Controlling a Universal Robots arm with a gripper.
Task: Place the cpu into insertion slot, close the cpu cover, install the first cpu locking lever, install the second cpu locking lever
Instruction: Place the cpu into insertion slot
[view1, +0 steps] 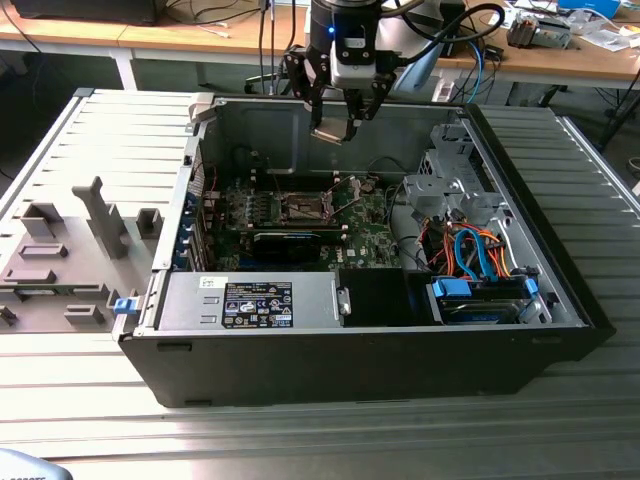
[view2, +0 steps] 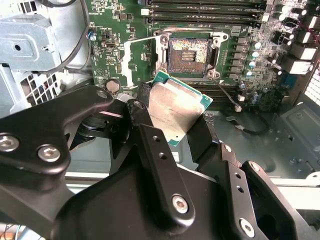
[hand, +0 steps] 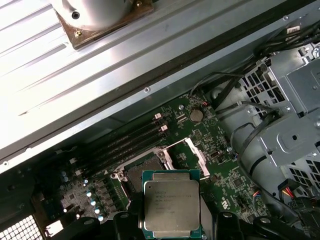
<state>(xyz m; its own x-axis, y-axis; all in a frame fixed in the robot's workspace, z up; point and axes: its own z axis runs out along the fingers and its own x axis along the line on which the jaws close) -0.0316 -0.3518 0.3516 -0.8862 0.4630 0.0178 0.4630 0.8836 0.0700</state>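
The room light is bright and even. In the exterior view the ribbed metal table (view1: 330, 440) carries a pale sheen along its near edge, while the motherboard (view1: 365, 235) sits in duller shade inside the black computer case (view1: 300, 370). In the first wrist view the table's ribs burn out to white glare, and the cpu (hand: 171, 207) glints softly there.

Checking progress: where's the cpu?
The cpu, held in the gripper, hangs above the motherboard by the case's far wall in the exterior view, near the empty insertion slot.
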